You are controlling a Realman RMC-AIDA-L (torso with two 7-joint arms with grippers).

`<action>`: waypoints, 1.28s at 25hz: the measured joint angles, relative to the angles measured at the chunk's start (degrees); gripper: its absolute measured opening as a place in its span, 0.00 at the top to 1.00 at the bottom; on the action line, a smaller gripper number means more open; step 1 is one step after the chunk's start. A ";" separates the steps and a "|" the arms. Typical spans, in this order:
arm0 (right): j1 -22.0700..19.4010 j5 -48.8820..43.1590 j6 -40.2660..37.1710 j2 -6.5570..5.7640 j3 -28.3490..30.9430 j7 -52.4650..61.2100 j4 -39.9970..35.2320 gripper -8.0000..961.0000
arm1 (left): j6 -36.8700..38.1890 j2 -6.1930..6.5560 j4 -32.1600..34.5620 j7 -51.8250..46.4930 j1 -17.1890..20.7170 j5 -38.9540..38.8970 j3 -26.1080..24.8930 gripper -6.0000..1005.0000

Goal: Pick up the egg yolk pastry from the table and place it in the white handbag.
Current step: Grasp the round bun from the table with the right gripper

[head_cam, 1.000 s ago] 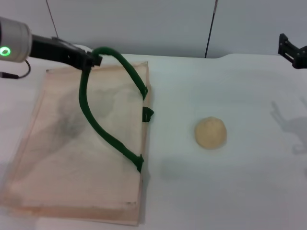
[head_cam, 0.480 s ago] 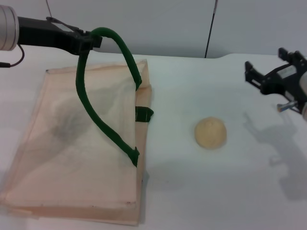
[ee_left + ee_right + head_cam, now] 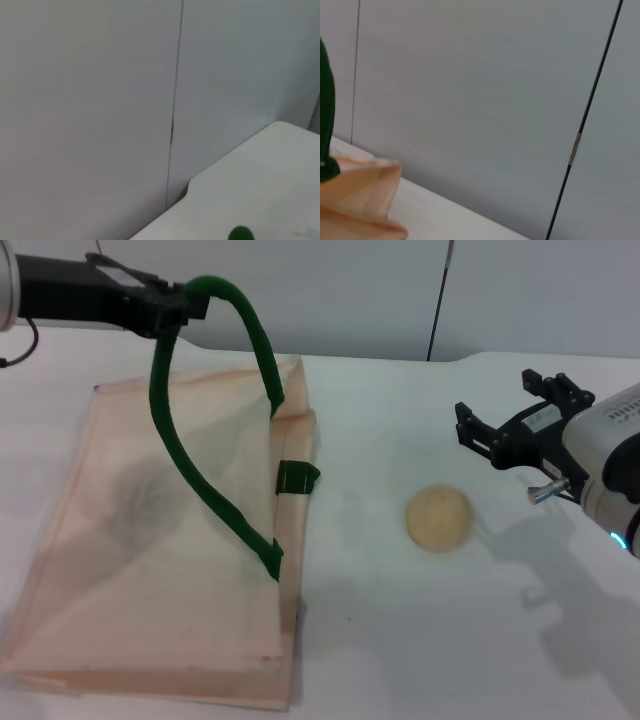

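The egg yolk pastry [image 3: 439, 517], a pale yellow-beige ball, lies on the white table right of the bag. The light beige handbag [image 3: 160, 540] lies flat at the left; a corner shows in the right wrist view [image 3: 360, 200]. My left gripper [image 3: 180, 308] is shut on the bag's upper dark green handle [image 3: 200, 440] and holds it raised above the bag, lifting the top edge. A bit of the handle shows in the left wrist view [image 3: 241, 233]. My right gripper [image 3: 510, 420] is open and empty, hovering to the right of and above the pastry.
The second green handle [image 3: 298, 478] pokes out at the bag's right edge. The white table [image 3: 420, 640] has bare surface in front of and around the pastry. A grey wall with a dark vertical seam [image 3: 440, 300] stands behind the table.
My right gripper has come in from the far right edge toward the pastry. My left gripper has raised the green handle higher, pulling the bag's edge up.
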 joint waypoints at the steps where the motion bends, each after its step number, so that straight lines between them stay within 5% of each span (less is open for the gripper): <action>1: -0.09 0.06 -0.32 -0.07 -0.26 0.02 0.27 0.12 | -0.46 0.00 0.97 -0.12 0.14 -0.38 -0.16 0.86; 18: -0.30 0.21 -0.30 -0.39 -3.74 1.45 -1.58 0.12 | -7.47 0.00 6.78 -0.43 0.03 -4.73 -6.73 0.87; 25: -0.07 0.22 -0.56 -2.73 -8.34 4.42 1.94 0.12 | -7.63 0.15 7.95 -0.66 -0.17 -4.29 -7.38 0.87; 32: 0.79 0.27 1.47 -2.95 -7.89 6.79 -2.41 0.12 | -7.76 0.18 7.99 -0.69 -0.46 -4.30 -7.42 0.87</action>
